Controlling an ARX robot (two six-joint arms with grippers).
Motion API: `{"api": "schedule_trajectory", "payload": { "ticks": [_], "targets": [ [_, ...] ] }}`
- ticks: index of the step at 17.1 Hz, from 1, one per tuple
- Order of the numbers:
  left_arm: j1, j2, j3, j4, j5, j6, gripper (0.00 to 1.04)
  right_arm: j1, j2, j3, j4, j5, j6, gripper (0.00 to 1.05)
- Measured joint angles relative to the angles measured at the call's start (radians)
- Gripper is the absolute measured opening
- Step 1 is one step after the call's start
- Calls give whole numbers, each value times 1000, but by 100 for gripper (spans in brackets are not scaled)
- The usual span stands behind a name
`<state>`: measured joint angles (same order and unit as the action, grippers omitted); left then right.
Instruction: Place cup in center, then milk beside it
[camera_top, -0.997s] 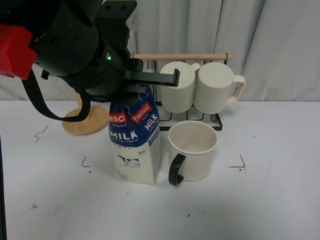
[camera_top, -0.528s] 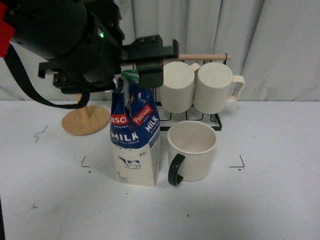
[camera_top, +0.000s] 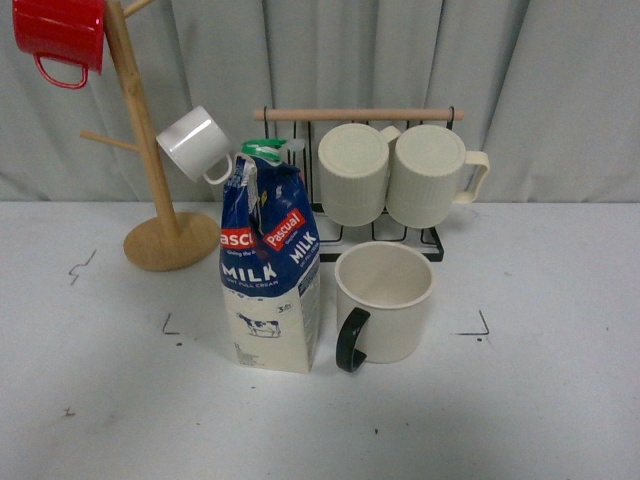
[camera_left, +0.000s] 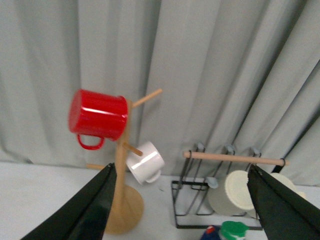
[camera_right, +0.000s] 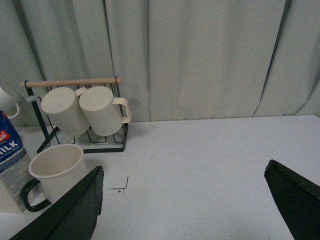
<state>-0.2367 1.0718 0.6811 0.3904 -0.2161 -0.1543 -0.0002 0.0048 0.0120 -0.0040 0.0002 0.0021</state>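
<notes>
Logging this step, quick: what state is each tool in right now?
Left tool: open, holding nothing.
Right tool: open, holding nothing.

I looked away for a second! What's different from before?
The big black left arm that was over the milk went up and out of the front view; it had already let go. Now you can see the wooden mug tree behind. The milk and the cup stayed put, side by side.

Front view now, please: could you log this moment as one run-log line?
cup upright in marked area | milk upright beside it, on its left | both hands open, holding nothing | no arm in front view
</notes>
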Motion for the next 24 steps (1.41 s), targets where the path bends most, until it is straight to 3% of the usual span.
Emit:
{"api": "schedule_trajectory", "payload": {
  "ticks": [2,3,7,10,12,13,22,24],
  "targets": [
    [42,-89,-135,90,11,87,58,0,0,0,0,0,0,98],
    [65,-119,-217,111,33,114,44,0,0,0,0,0,0,98],
    [117,-238,-386,157,94,137,2,0,0,0,0,0,0,98],
    [147,-309,-472,153,121,139,2,0,0,0,0,0,0,98],
    [222,-377,-520,140,208,140,2,0,0,0,0,0,0,98],
    [243,-405,-536,132,201,139,2,0,0,0,0,0,0,98],
    [234,-658,-637,-23,216,140,2,0,0,0,0,0,0,98],
    [234,-684,-670,10,216,140,2,0,0,0,1,0,0,98]
  ]
}}
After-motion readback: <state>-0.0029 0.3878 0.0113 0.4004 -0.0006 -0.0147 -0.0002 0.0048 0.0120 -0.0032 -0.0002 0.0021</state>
